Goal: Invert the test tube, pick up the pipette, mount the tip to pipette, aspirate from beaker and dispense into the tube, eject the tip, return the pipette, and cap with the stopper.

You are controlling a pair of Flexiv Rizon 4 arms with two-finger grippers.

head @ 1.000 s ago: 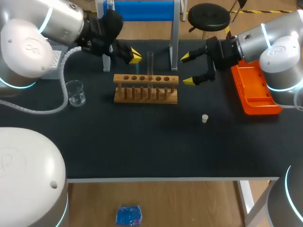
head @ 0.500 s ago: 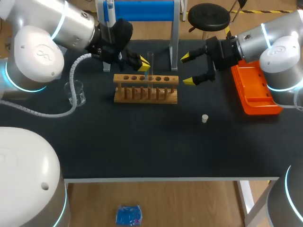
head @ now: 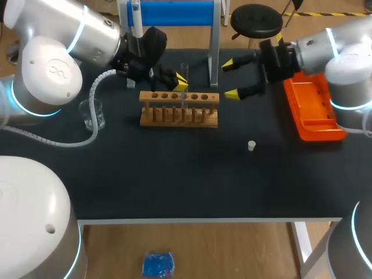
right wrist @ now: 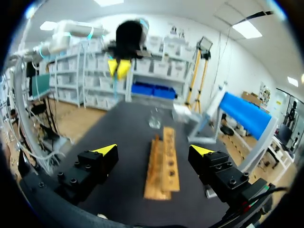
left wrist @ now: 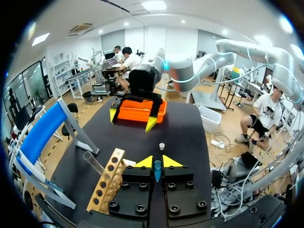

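**Dark tabletop, and the left arm holds out a blue piece**

Black tabletop (head: 174, 174), all laid out. A light wooden test-tube rack (head: 179, 108) sits in the middle, with a clear glass test tube (head: 185, 72) standing upright in it. A small clear glass beaker (head: 93, 114) is off to the left. The little white stopper (head: 251, 145) lies alone nearer the front edge, and there's an orange plastic tray (head: 314, 110) on the right.

And the left claw (head: 181, 81) has travelled a little! A second ago it hung just left of the tube; now its yellow tips sit just beside the tube, above the rack. Its wrist view shows it clenched on a slim blue piece (left wrist: 157, 170) pinched between the tips. That looks like a pipette tip, though I can't say for sure.

The right claw (head: 231, 78) is spread wide and holds nothing. It hovers between rack and tray, and it has drifted a touch toward the far edge.

My read: the left arm is holding the blue piece out for the right claw, which comes to take it next. The stopper lies untouched, so capping looks a long way off.
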